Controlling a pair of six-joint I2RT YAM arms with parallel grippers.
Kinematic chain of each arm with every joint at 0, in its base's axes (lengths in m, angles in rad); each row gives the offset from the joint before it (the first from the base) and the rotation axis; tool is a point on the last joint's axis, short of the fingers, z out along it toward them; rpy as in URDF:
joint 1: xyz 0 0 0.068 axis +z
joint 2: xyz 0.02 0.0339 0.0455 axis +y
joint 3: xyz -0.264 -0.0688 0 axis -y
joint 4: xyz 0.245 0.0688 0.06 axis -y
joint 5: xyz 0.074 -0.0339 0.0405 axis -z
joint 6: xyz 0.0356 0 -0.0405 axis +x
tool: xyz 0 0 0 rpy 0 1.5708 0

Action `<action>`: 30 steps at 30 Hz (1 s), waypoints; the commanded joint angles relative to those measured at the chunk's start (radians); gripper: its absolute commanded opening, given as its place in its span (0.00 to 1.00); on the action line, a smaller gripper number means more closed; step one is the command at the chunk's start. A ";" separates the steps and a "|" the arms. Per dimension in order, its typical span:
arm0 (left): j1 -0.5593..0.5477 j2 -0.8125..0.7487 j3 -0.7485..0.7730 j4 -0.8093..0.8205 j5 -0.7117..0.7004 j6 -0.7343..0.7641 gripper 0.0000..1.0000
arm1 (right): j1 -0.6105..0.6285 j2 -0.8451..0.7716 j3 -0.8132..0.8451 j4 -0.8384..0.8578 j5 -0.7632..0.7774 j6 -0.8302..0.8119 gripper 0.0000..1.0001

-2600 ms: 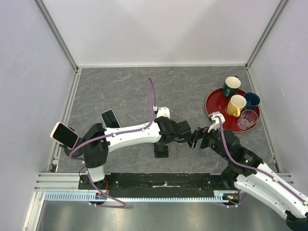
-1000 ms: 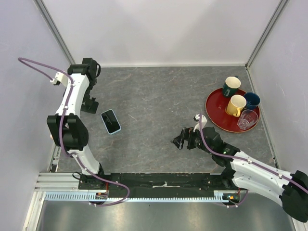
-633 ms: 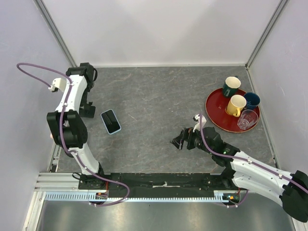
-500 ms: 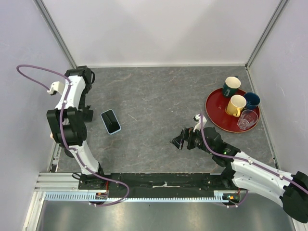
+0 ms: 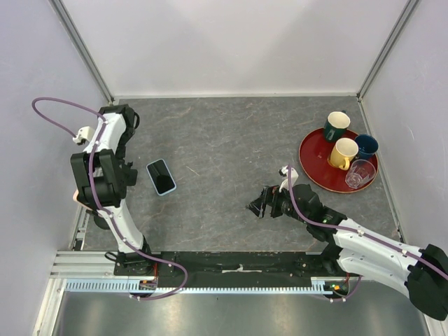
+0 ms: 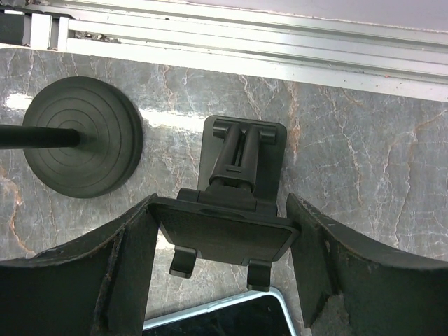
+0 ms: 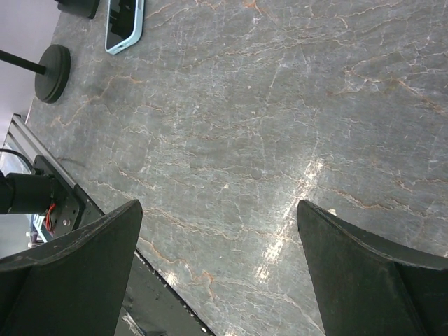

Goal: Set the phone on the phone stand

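The light-blue phone is seen in full on the table, right of the left arm (image 5: 98,175), so its long axis can be told. The left gripper (image 6: 222,231), closed on the folding stand, is held just beyond the phone stand's base and is nearer; the right gripper (image 7: 218,210), spread wide and empty, is seen well apart from the stand.

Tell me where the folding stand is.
In the left wrist view, the folding stand is held between the left jaws, right of the phone stand's round base; the light-blue phone lies below.
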 commanded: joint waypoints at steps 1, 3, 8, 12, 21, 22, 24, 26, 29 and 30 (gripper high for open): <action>0.019 0.003 -0.014 -0.163 -0.049 -0.062 0.02 | 0.000 -0.008 -0.008 0.063 -0.008 0.009 0.98; 0.024 0.011 -0.016 -0.154 -0.049 -0.045 0.02 | -0.002 -0.019 -0.011 0.058 -0.008 0.012 0.98; 0.028 0.016 -0.016 -0.145 -0.050 -0.042 0.10 | -0.002 -0.054 -0.016 0.035 0.000 0.010 0.98; 0.032 0.016 -0.013 -0.146 -0.058 -0.037 0.40 | -0.002 -0.066 -0.016 0.025 0.004 0.009 0.98; 0.032 -0.021 -0.002 -0.149 -0.055 -0.008 0.87 | -0.002 -0.065 -0.017 0.029 -0.002 0.009 0.98; 0.032 -0.036 -0.005 -0.146 -0.060 -0.006 0.89 | 0.000 -0.065 -0.016 0.031 -0.002 0.010 0.98; 0.032 -0.044 -0.008 -0.134 -0.058 0.009 0.94 | -0.002 -0.066 -0.019 0.034 -0.002 0.009 0.98; 0.030 -0.053 -0.007 -0.135 -0.051 0.015 0.95 | 0.000 -0.063 -0.020 0.038 -0.002 0.006 0.98; 0.028 -0.072 0.003 -0.135 -0.044 0.027 0.96 | -0.002 -0.059 -0.020 0.042 -0.005 0.003 0.98; 0.025 -0.079 0.004 -0.135 -0.044 0.030 0.96 | 0.000 -0.059 -0.017 0.042 -0.005 0.003 0.98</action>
